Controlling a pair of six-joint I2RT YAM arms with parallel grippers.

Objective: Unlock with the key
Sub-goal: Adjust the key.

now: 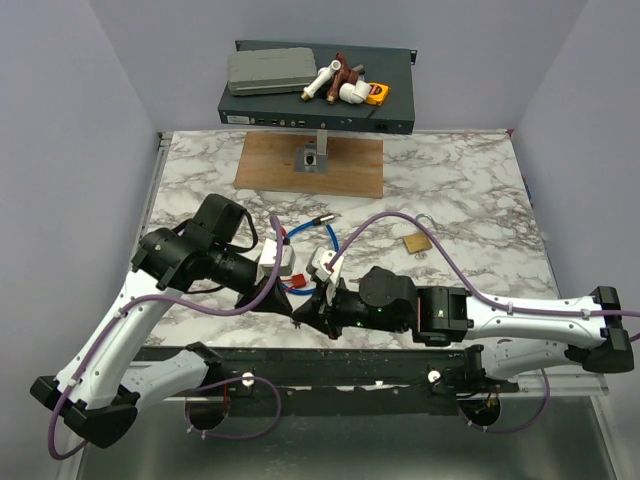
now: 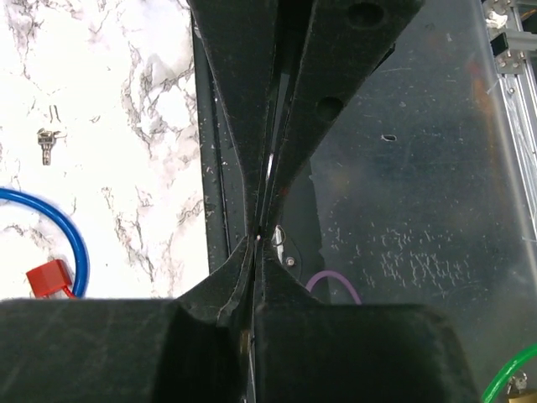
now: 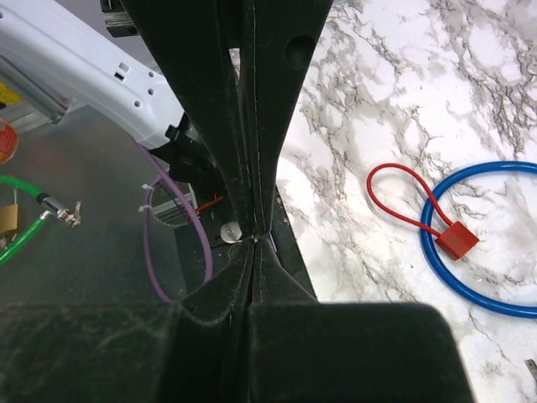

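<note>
My two grippers meet tip to tip over the table's near edge. The left gripper (image 1: pixel 293 312) (image 2: pixel 258 245) is shut. The right gripper (image 1: pixel 312 308) (image 3: pixel 254 243) is shut too, its fingers pointing straight at the left one's. A thin sliver of silver metal, the key (image 2: pixel 270 166) seen edge-on, runs between both pairs of pressed fingers. Most of it is hidden by the black pads. The brass padlock (image 1: pixel 416 243) lies flat on the marble well to the right and further back, apart from both grippers.
A red loop strap (image 3: pixel 401 198) with its red tag (image 3: pixel 457 241) lies on the marble across the edge of a blue cable ring (image 3: pixel 470 294). A small silver piece (image 2: pixel 45 144) lies loose nearby. At the back stand a wooden board (image 1: pixel 310 165) and a dark box (image 1: pixel 318 90).
</note>
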